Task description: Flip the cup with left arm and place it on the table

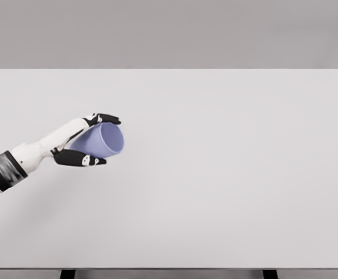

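Cup [104, 140], a pale blue one, lies on its side in the left hand [86, 141] over the left part of the white counter [227, 186], roughly midway between near and far edges. Its long axis runs nearly level, with the open mouth turned toward the right and a little toward the camera, so the inside wall shows; the base is tucked back against the palm and hidden. The hand is closed around the cup's body: dark fingers [106, 119] curl over the top of the rim and the thumb [82, 159] presses along the underside, so the cup sits clamped between them. Whether the cup's lower side touches the counter or hangs just above it cannot be told from this 1 view. The right arm is out of sight. By my reading the flip is about half done, since the cup is neither mouth-up nor mouth-down. What the next move turns on is the wrist roll: the axis must swing from level to vertical, carrying the mouth up or down, before the base or rim can meet the counter squarely. The main risk looks to be the smooth wall slipping between thumb and fingers during that turn.
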